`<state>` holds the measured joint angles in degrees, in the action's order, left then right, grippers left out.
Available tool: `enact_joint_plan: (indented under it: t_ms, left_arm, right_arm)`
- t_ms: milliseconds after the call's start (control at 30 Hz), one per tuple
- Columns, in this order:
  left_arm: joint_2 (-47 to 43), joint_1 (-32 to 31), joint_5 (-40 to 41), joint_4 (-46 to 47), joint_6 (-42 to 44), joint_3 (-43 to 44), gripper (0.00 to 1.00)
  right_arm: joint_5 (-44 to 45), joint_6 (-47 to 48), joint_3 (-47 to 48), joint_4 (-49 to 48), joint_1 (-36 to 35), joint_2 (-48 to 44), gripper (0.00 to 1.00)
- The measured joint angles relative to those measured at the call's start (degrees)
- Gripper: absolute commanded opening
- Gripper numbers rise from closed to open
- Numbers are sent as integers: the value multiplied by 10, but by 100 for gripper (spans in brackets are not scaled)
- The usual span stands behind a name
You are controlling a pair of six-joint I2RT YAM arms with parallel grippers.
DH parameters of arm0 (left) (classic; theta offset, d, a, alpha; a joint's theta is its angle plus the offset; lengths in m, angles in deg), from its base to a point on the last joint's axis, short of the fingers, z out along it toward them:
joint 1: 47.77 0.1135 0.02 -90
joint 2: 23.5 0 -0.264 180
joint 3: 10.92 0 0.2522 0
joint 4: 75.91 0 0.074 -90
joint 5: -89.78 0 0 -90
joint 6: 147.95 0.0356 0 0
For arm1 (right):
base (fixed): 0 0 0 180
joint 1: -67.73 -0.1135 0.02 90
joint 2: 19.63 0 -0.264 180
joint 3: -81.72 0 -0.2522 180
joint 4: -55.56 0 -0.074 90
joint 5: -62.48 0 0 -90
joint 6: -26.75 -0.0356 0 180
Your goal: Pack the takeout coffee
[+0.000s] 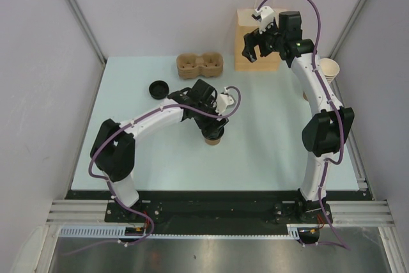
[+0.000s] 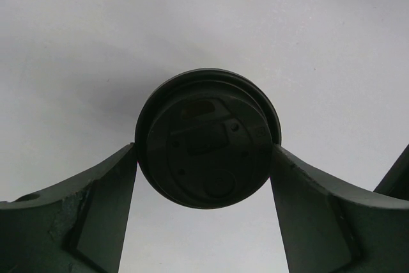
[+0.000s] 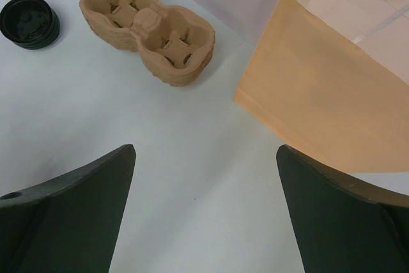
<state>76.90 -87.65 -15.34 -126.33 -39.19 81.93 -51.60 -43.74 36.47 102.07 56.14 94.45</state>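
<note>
The step in hand looks like taking hold of the lidded coffee: the cup (image 1: 213, 137) stands upright on the table (image 1: 268, 151) a little left of centre, and the black lid (image 2: 208, 139) already sits on top of it, filling the middle of the left wrist view. The left gripper (image 2: 204, 153) is down over it with one finger on each side, both inner faces touching the lid's rim, so it reads as grasping the lid, though how firmly cannot be told. The cup's body is hidden beneath the lid in that view. The right gripper (image 3: 206, 155) hangs released, jaws wide and holding nothing, up at the far side just beside the tan paper bag (image 3: 332, 94). The next move probably calls for a straight, level lift so the lid does not pop off or the cup tilt, then a carry toward the far edge, where the pulp tray (image 3: 172, 78) lies with both wells unfilled, near the bag. Which of the two receives the cup first cannot be told from here. A spare lid (image 3: 29, 23) rests to the tray's left, and a stack of cups (image 1: 329, 68) stands at the right edge behind the right arm. The tabletop is a smooth, pale blue-white sheet, and plain light grey walls (image 1: 38, 62) close it in on three sides
</note>
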Motion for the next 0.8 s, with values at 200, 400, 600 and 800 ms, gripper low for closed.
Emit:
enact_joint_plan:
  t_ms: [200,400,600,800]
  left_arm:
    - [0,24,3,-5,8,3,67]
    - [0,75,5,-12,19,16,67]
    - [-1,170,13,-12,38,33,66]
    - [-1,265,13,-11,55,42,66]
  right_arm:
    - [0,0,0,0,0,0,98]
    - [0,0,0,0,0,0,98]
    - [0,0,0,0,-1,0,98]
    - [-2,0,0,0,-3,0,99]
